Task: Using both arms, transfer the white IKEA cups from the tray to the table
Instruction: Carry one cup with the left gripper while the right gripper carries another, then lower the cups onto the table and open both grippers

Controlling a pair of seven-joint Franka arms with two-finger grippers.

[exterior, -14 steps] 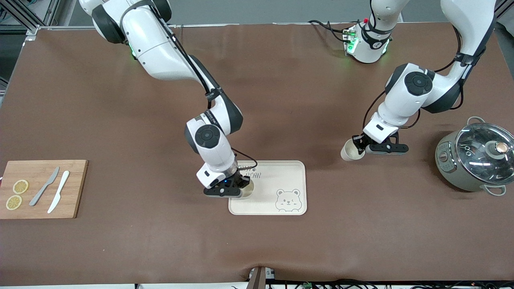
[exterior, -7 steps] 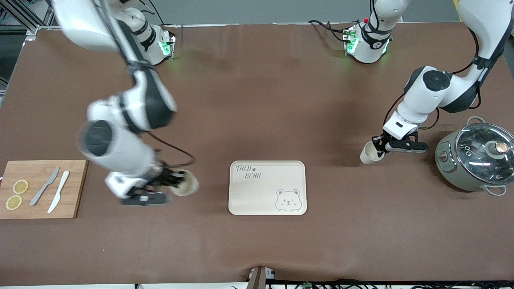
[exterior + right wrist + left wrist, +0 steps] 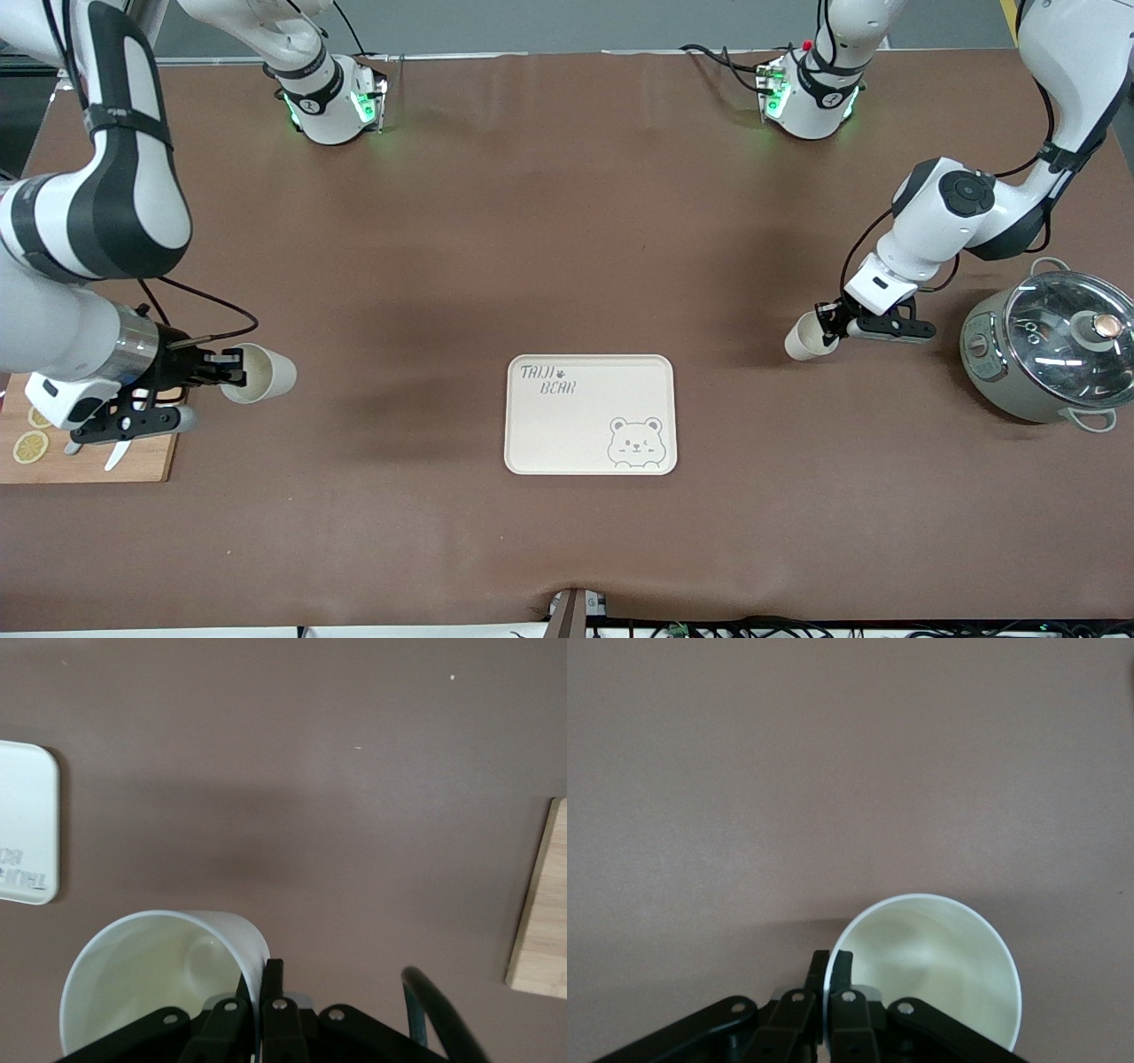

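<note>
My right gripper (image 3: 229,373) is shut on the rim wall of one white cup (image 3: 260,373) and holds it tilted above the bare table, between the cutting board and the bear tray (image 3: 589,447). In the right wrist view the gripper (image 3: 258,973) pinches that cup (image 3: 146,979). My left gripper (image 3: 827,325) is shut on the rim of the other white cup (image 3: 803,338), tilted, low over the table between the tray and the pot. In the left wrist view the gripper (image 3: 831,962) pinches that cup's (image 3: 930,966) rim.
A grey-green pot with a glass lid (image 3: 1050,346) stands at the left arm's end. A wooden cutting board (image 3: 133,456) with knives and lemon slices lies at the right arm's end, partly hidden by my right arm. The board's edge (image 3: 539,904) and a tray corner (image 3: 27,815) show in the right wrist view.
My right arm has carried its cup off the tray and toward the cutting board. My left arm has carried its cup toward the pot and lowered it a little.
</note>
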